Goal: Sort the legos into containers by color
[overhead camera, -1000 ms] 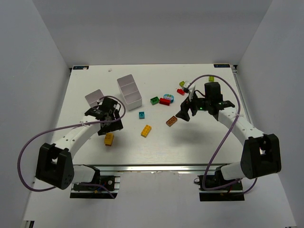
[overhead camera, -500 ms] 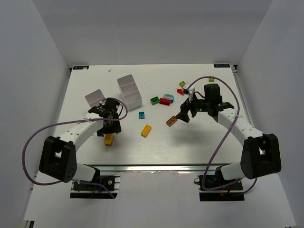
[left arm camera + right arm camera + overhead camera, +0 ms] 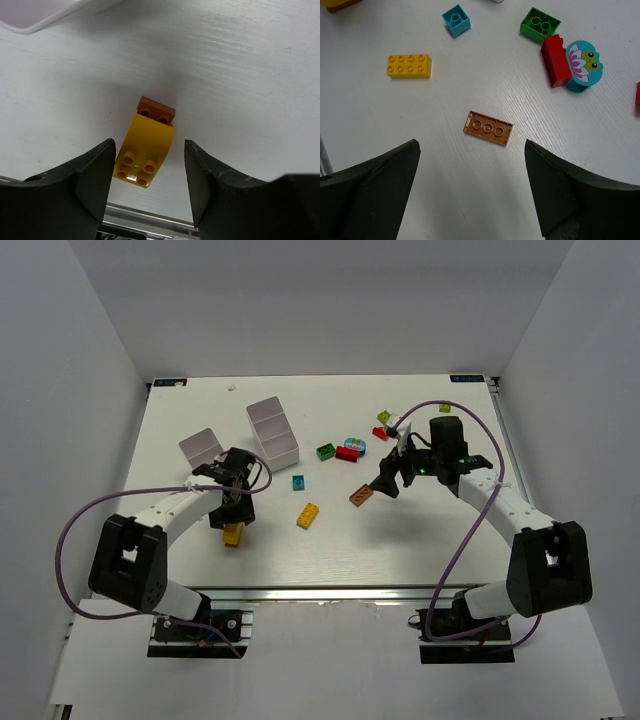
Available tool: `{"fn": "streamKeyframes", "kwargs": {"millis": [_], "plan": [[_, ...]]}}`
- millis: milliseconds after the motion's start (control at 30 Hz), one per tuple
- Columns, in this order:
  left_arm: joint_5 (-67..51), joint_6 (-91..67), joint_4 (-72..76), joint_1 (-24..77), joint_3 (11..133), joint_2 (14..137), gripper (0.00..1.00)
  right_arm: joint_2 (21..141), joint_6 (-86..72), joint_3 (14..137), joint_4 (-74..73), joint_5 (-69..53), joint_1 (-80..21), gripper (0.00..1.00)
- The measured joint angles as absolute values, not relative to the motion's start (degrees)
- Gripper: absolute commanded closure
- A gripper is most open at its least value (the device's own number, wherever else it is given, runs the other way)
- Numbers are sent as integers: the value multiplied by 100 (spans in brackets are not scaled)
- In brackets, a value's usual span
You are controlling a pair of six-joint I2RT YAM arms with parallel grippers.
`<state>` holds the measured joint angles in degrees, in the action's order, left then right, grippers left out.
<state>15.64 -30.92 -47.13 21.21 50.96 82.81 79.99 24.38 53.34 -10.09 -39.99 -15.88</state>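
Two bins, ten legos counted.
Left gripper closing, astride one yellow brick, right gripper wide open above one brown plate.

Arms: white links, black joint housings
Cables: purple, one per arm
Hands: black, wide matte fingers

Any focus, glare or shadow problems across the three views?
Top external: even, diffuse light, only faint soft shadows on the table, no glare. Left wrist: yellow brick sharp, left tool dark and soft-edged in the foreground, a soft shadow on the table beyond the brick. Right wrist: brown plate sharp, right tool dark and blurred.
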Motion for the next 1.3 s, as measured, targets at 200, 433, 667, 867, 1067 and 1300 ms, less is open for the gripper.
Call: {"fn": "streamKeyframes", "kwargs": {"millis": [200,433,667,867,1067,1300], "plan": [[1535,-3083,-4709,2123,5094,8361,37,7999,2436,5334,-1009,-3994,-1588,11],[1417,-3083,-4716,2123,5094,8361,60,7999,2434,5334,-1009,-3997,-1588,11],[1035,-3107,-4694,2123,5103,8219,94,7992,2458,5334,-1041,-4082,-1588,15],[-397,-3216,-4029,2123,5188,7535,100,7905,2405,5389,-1378,-5225,-1597,61],[-2021,-3638,-1900,2123,5072,6545,100,7972,320,5723,-574,-6206,-1898,23],[-2668,-4145,198,2220,4805,6394,100,8774,-2738,6259,1802,-6840,-2187,17]]}}
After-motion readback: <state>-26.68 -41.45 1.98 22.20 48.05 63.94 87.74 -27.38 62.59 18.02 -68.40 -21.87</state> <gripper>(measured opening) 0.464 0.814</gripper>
